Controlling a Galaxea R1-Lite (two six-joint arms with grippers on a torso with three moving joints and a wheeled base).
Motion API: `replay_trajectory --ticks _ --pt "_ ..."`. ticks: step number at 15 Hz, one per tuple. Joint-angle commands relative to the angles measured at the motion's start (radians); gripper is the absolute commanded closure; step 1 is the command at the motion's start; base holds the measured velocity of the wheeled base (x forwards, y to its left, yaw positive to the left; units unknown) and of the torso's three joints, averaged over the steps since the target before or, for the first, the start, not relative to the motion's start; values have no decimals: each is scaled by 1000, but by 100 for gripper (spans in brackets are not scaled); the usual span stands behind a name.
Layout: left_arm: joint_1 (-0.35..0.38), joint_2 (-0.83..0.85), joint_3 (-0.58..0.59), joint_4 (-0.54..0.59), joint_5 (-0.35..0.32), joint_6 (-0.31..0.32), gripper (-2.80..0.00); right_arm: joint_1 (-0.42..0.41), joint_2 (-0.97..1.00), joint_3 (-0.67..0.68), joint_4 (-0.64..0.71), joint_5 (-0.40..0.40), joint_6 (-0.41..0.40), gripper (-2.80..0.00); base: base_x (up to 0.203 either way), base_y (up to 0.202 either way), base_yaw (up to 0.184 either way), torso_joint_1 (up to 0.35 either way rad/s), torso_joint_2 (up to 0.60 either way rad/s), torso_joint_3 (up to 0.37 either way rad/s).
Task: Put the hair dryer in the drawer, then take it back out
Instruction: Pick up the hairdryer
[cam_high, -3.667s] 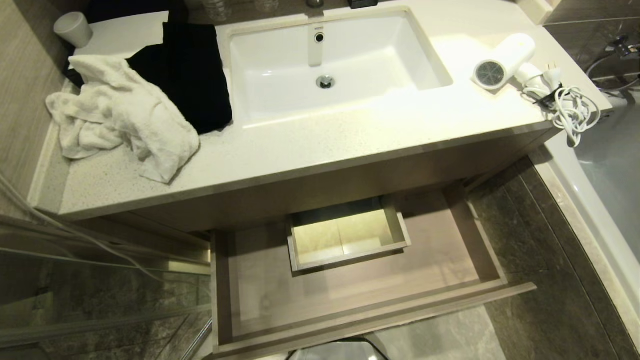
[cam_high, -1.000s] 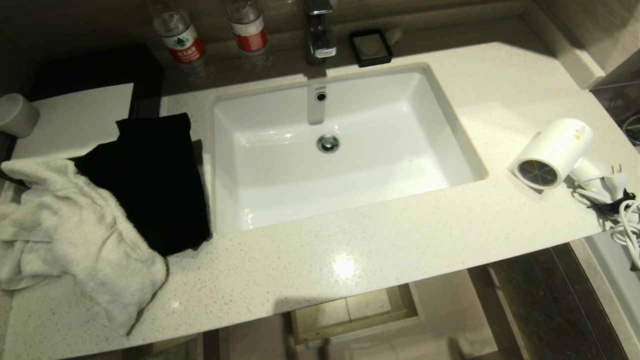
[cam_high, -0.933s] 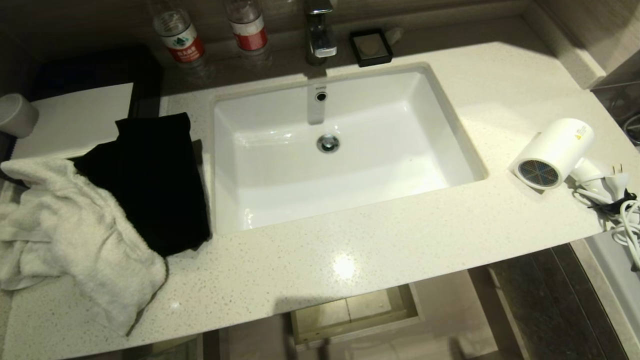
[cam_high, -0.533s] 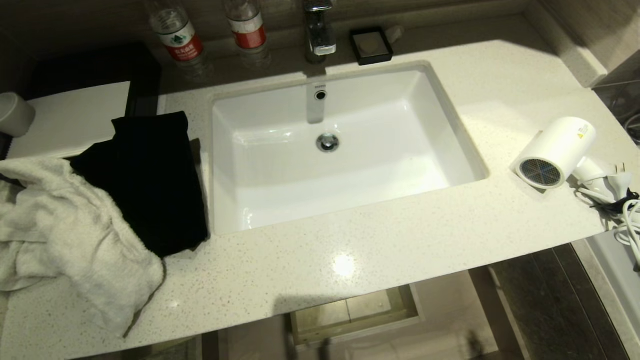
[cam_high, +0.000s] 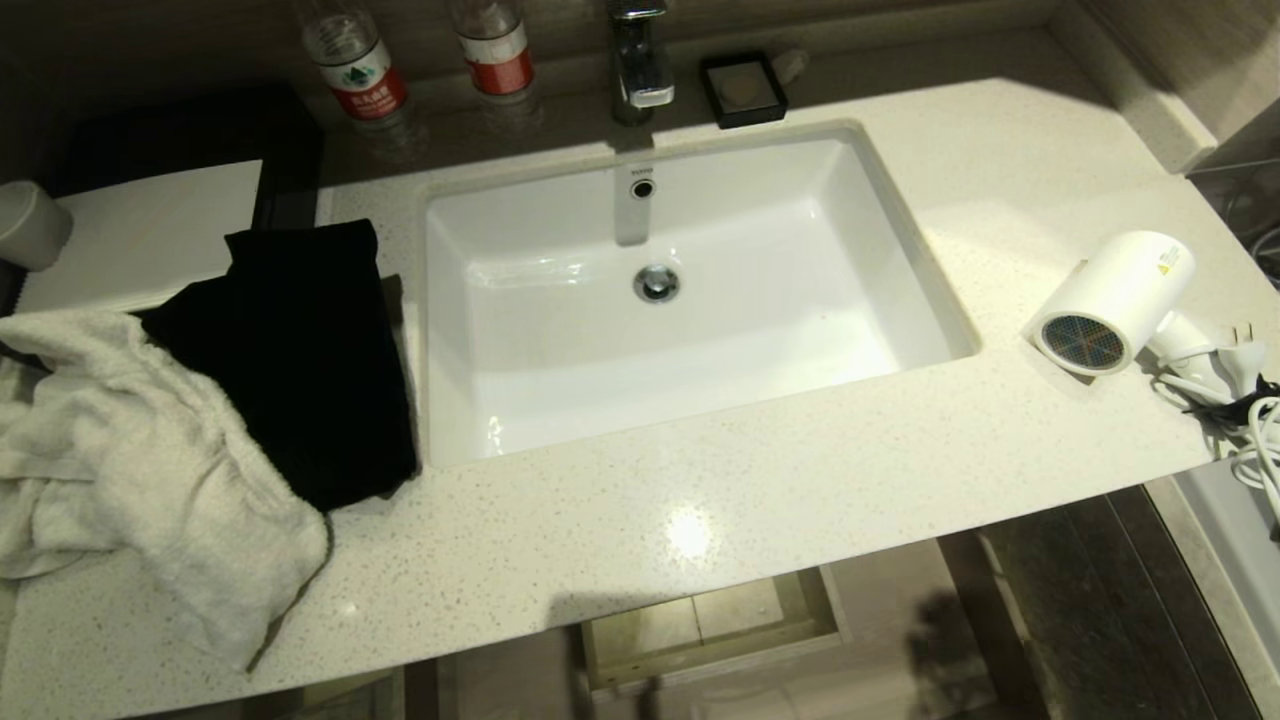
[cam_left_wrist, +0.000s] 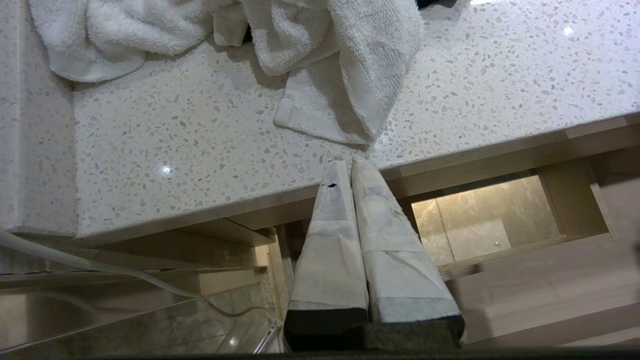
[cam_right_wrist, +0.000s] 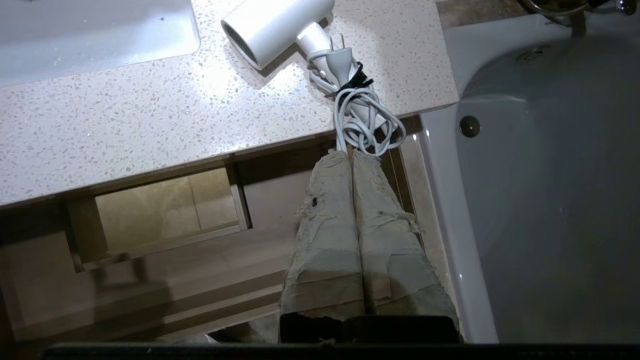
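Observation:
The white hair dryer (cam_high: 1110, 300) lies on its side at the right end of the counter (cam_high: 800, 480), mesh grille facing the front. Its bundled cord (cam_high: 1250, 420) trails over the counter's right corner. In the right wrist view the hair dryer (cam_right_wrist: 275, 27) and cord (cam_right_wrist: 362, 120) lie ahead of my right gripper (cam_right_wrist: 351, 152), which is shut and empty, off the counter's front edge above the open drawer (cam_right_wrist: 200, 270). The drawer (cam_high: 880, 600) shows under the counter with its boxed cutout (cam_high: 710, 625). My left gripper (cam_left_wrist: 350, 160) is shut, parked by the counter's front edge near the towel.
A white sink (cam_high: 560, 330) fills the counter's middle, with a faucet (cam_high: 640, 65), two bottles (cam_high: 355, 70) and a soap dish (cam_high: 742, 92) behind it. A white towel (cam_high: 150, 470) and black cloth (cam_high: 300, 370) lie at the left. A bathtub (cam_right_wrist: 550, 200) borders the counter's right end.
The head camera has moved closer since the earliest frame, so the counter fills the view and the drawer sits low. Over the last second a dark shadow appeared over the drawer's right part. The hair dryer stayed put.

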Motion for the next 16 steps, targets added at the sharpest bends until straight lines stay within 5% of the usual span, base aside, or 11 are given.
replay_trajectory --ticks 1,9,14,15,16 --pt "0 0 0 0 0 0 0 -11 49 -4 6 10 -17 0 0 0 0 0 0 0" --pt "0 0 2 0 0 0 0 -389 394 32 -31 358 -334 0 0 0 0 0 0 0" --pt "0 0 2 0 0 0 0 -468 498 22 -110 410 -361 0 0 0 0 0 0 0" --pt "0 0 2 0 0 0 0 -480 528 19 -123 425 -367 -280 0 0 0 0 0 0" --pt "0 0 2 0 0 0 0 -500 560 10 -131 474 -404 -280 0 0 0 0 0 0"
